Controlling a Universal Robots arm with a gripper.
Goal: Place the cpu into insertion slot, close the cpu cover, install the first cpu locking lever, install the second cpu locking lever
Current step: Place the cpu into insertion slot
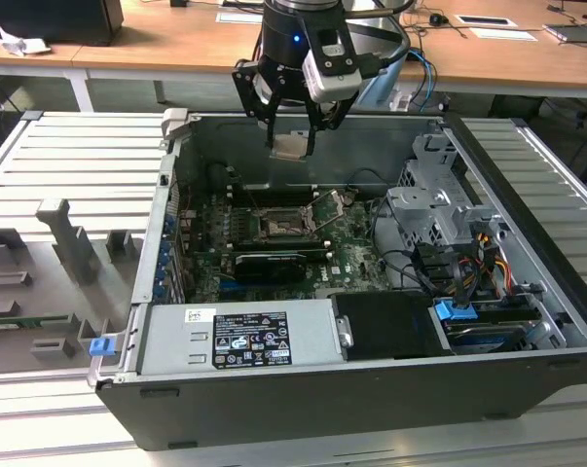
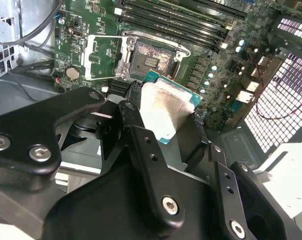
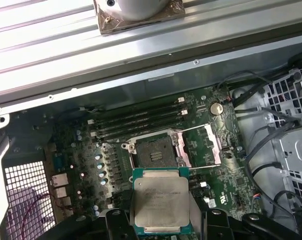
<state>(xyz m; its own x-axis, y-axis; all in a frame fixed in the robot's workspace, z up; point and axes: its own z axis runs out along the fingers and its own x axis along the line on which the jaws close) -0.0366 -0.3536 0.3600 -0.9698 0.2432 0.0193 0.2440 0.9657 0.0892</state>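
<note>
- While the chip (image 1: pixel 293 146) hangs clear of the board (image 1: pixel 356 255), the exterior view has the gripper (image 1: pixel 293 148) above the open computer case (image 1: pixel 303 394), its jaws pinching the chip by two opposite edges. The socket (image 1: pixel 276 226) lies well below the jaws, and the cover (image 1: pixel 326 208) is lifted just beside it.
- In the second wrist view, the black fingers (image 2: pixel 135 117) clamp the chip (image 2: pixel 166 110) face outward. The bare socket (image 2: pixel 151 60) shows beyond the jaws and holds nothing. The cover (image 2: pixel 103 57) is flipped fully back to one side of the socket.
- In the first wrist view, the chip (image 3: pixel 160 200) sits between the jaws, and the socket (image 3: pixel 156 150) is straight ahead of them and roughly square to the chip. The cover (image 3: pixel 203 145) lies open to one side.
- Judgement: this is the first step, placing the chip, and it is not yet done. The cover and both levers are untouched. Seating the chip calls for the jaws centred over the socket, edges parallel, and a level, gentle descent, since a tilted chip could catch the rim or the contacts.
</note>
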